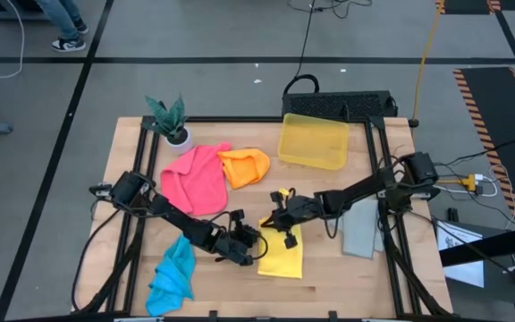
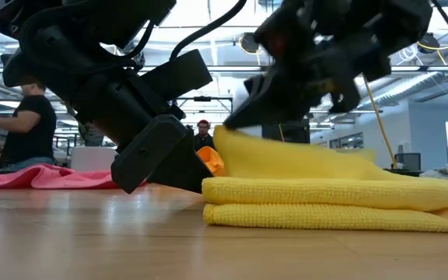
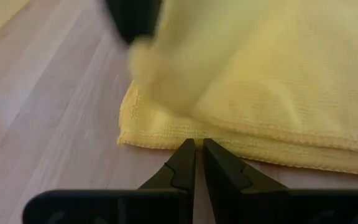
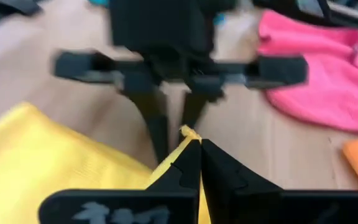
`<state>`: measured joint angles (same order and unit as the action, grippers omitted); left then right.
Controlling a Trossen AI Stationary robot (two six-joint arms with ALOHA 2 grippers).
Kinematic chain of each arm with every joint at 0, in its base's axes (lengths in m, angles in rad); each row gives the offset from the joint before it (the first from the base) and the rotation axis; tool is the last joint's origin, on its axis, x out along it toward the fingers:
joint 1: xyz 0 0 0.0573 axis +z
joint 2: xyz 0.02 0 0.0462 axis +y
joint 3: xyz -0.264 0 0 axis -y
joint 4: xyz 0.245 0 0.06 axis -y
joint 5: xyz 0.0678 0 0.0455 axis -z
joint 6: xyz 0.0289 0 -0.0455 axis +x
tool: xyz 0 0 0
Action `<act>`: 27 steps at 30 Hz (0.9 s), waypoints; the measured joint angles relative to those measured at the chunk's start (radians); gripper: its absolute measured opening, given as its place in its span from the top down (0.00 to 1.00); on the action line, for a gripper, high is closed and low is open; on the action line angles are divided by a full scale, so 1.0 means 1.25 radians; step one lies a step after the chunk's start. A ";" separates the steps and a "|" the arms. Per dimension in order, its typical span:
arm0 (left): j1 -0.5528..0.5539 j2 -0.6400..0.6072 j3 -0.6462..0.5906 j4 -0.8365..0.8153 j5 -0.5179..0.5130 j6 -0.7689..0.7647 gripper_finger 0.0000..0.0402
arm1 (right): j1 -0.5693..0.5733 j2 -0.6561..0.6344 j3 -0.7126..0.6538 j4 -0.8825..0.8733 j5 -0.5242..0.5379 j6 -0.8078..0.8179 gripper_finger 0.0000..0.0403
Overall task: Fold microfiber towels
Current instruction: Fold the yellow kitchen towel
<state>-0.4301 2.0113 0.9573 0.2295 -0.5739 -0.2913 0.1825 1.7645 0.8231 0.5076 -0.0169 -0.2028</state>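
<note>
A yellow towel [image 1: 282, 258] lies folded on the table's near middle. My left gripper [image 1: 257, 249] is shut, its tips [image 3: 199, 145] at the towel's left edge. My right gripper [image 1: 286, 234], also shut, holds a corner of the towel's top layer above the folded part [image 2: 325, 204]. Flat on the table lie a pink towel [image 1: 195, 177] and an orange towel [image 1: 244, 166] at the far left, a blue towel [image 1: 173, 273] bunched at the near left, and a grey towel [image 1: 360, 228] at the right. My left gripper sets its shut fingertips against the hem of the folded towel's left edge [image 3: 166, 140], slanting down from the table's left. That edge lies flat on the wood. I cannot tell whether any cloth is between the fingers. My right gripper pinches a corner of the top layer [image 4: 188, 132] between its fingertips, coming slanting down from the table's right. The corner is lifted clear, and the layer slopes down from it [image 2: 286, 159] onto the folded layers below.
A translucent yellow bin [image 1: 313, 140] stands at the far middle and a small potted plant [image 1: 170, 121] at the far left corner. Bare wood shows at the near right. People sit at desks in the room behind [image 2: 29, 117].
</note>
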 joint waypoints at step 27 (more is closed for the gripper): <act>0.000 0.000 -0.010 0.013 0.000 -0.002 0.91 | -0.069 0.023 0.000 0.030 -0.132 0.046 1.00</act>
<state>-0.4305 2.0113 0.9443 0.2455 -0.5739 -0.2932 0.0968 1.7929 0.8227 0.5454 -0.1825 -0.1452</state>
